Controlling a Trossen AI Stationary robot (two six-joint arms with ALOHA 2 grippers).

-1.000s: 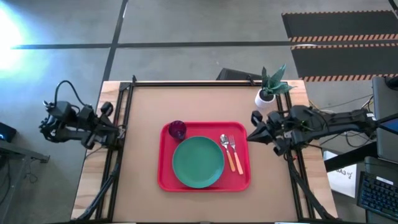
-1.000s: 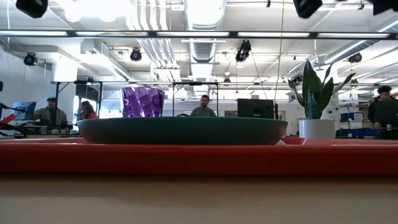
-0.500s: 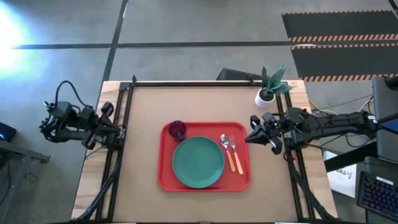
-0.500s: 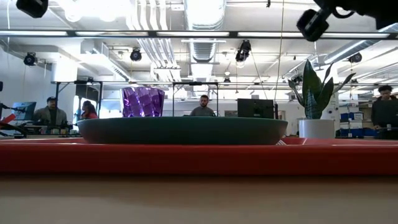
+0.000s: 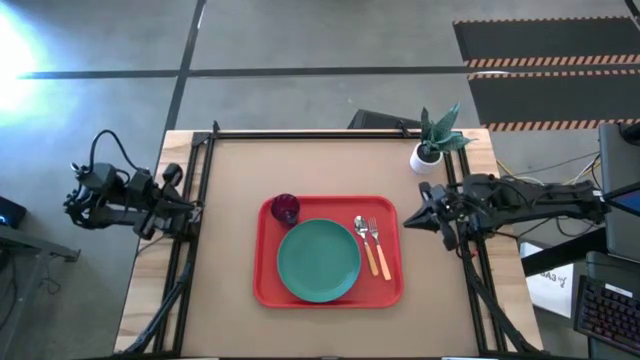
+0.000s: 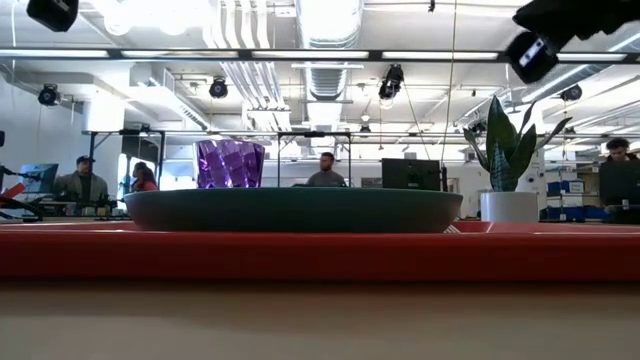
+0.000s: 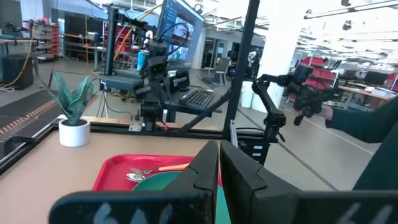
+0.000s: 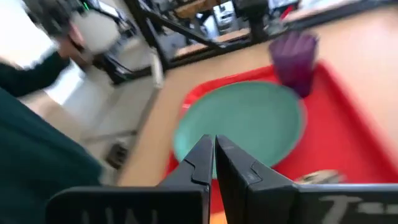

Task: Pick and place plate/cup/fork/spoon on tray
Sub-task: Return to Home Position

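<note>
The red tray [image 5: 268,285] lies mid-table. On it rest the teal plate [image 5: 318,260], the purple cup [image 5: 285,209] standing upright at its far left corner, and the spoon [image 5: 363,226] and fork [image 5: 377,232] side by side right of the plate, handles toward the near edge. My right gripper [image 5: 407,217] is shut and empty, in the air just right of the tray; its wrist view shows the shut gripper [image 8: 214,147] over the plate [image 8: 242,124] and cup [image 8: 293,53]. My left gripper [image 5: 192,210] waits shut at the table's left edge, as its wrist view [image 7: 219,152] shows.
A white pot with a green plant [image 5: 428,155] stands at the table's far right corner, just beyond my right arm. A black frame runs along the table's left, right and far edges. People stand in the room behind the table.
My right gripper has turned at the wrist beside the tray's right rim and then drawn back a little toward the table's right edge. Nothing on the tray has moved.
</note>
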